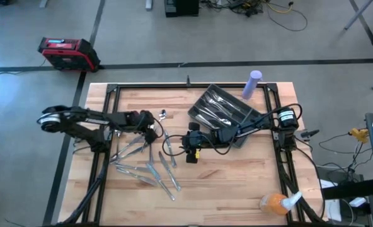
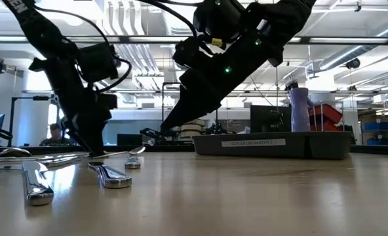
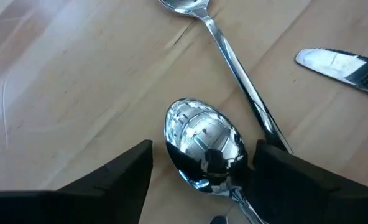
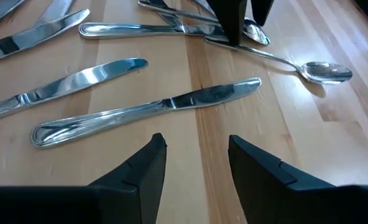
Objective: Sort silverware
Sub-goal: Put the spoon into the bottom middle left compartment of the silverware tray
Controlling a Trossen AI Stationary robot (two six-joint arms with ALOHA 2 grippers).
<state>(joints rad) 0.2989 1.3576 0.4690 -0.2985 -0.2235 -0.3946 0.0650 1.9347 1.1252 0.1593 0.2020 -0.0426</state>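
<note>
Two spoons (image 3: 206, 146) (one between the spread left pincer (image 3: 199, 171)), right pincer (image 4: 193, 158) released.

The tray (image 2: 272, 144) label reads "CUTLERY ORGANIZER".

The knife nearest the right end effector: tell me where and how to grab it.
Grip the knife at its mid-handle, coming straight down. It lies flat and roughly along the line between the open right end effector's fingers, so the wrist must make about a quarter turn for them to straddle its narrow width, clear of the neighbouring knife.
</note>
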